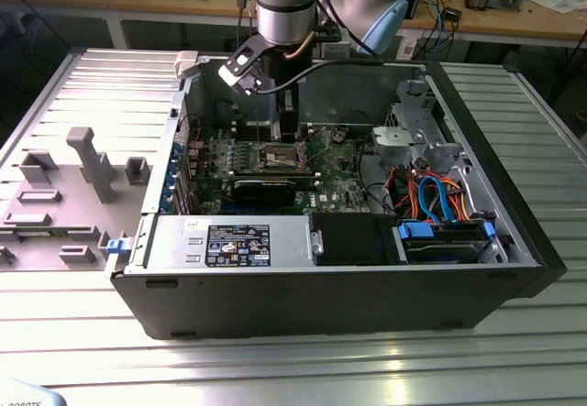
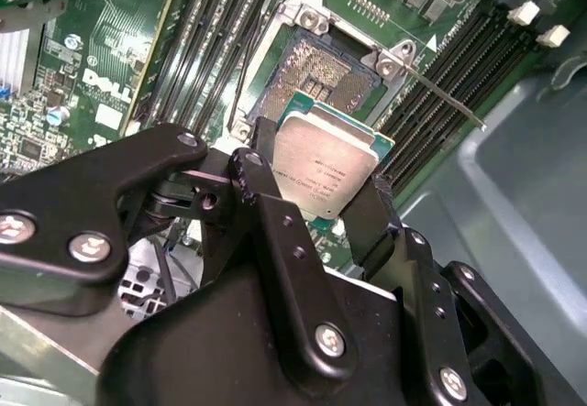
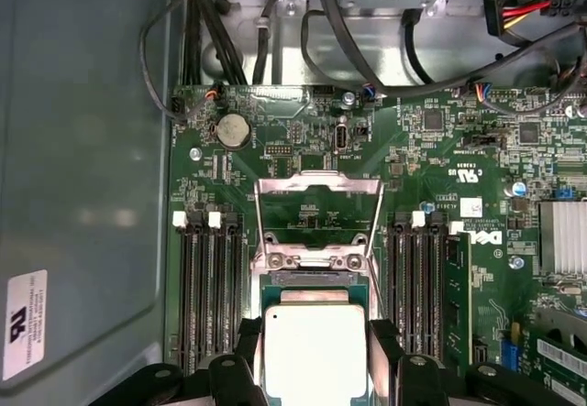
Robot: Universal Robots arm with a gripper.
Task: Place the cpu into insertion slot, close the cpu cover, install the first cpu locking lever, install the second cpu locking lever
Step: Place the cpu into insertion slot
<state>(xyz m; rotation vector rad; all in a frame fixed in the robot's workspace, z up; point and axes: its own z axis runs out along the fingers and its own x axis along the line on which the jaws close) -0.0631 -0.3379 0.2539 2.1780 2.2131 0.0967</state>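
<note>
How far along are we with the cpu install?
Done: nothing yet. In hand: the gripper holds the cpu by its edges over the bare slot. Left: seating it, closing the cover, which stands open, and both levers; one lever sticks out free.

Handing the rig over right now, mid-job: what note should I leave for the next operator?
Pincer: shut on the cpu, gripping two opposite edges, metal face towards the wrist cameras.
Cpu: held close by the slot, not seated; the slot's dark centre is bare.
Cover: swung open.
Lever: one thin rod sticks out free beside the slot.
Done: cpu is in the grip.
Left: seat the cpu, close the cover, close both levers.
</note>
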